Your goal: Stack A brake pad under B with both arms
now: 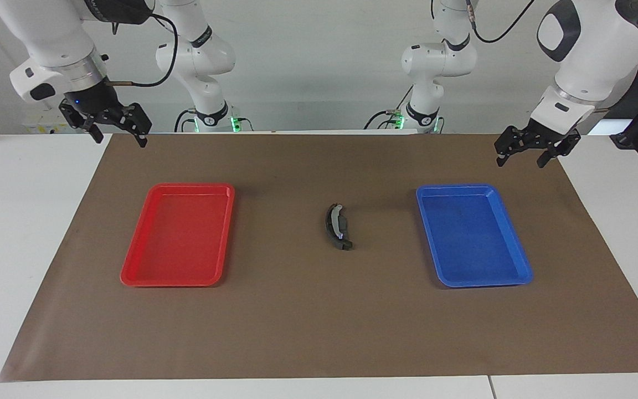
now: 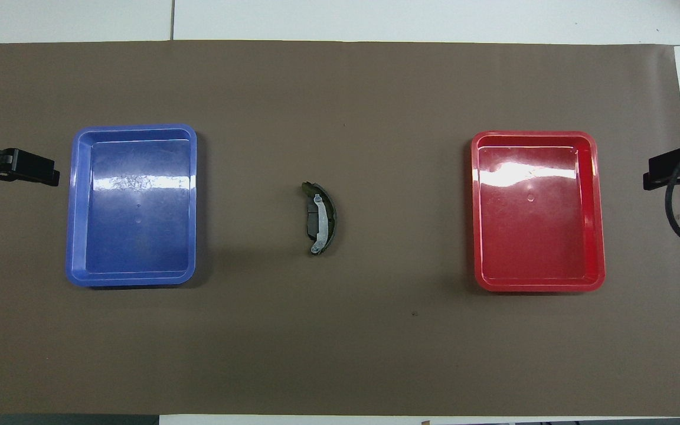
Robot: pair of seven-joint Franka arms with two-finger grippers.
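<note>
The right gripper (image 1: 115,128) hangs with fingers apart over the mat's (image 1: 319,332) edge near the red tray (image 1: 130,266). B (image 1: 332,226) lies on A brake pad (image 1: 343,224) between the trays. Beside the blue tray (image 1: 518,260), the left gripper (image 1: 524,152) hangs spread too.

Couldn't really tell where the short flat pad (image 2: 314,217) ended and the curved pad (image 2: 323,219) began; they sat in one dark clump mid-mat, and whatever lay underneath was mostly covered. Overhead, the left gripper (image 2: 18,168) got cut off at the frame edge, only a black tip poking in. Same for the right gripper (image 2: 673,171), partly covered by a cable loop. In the facing view both arms ran out the top.
</note>
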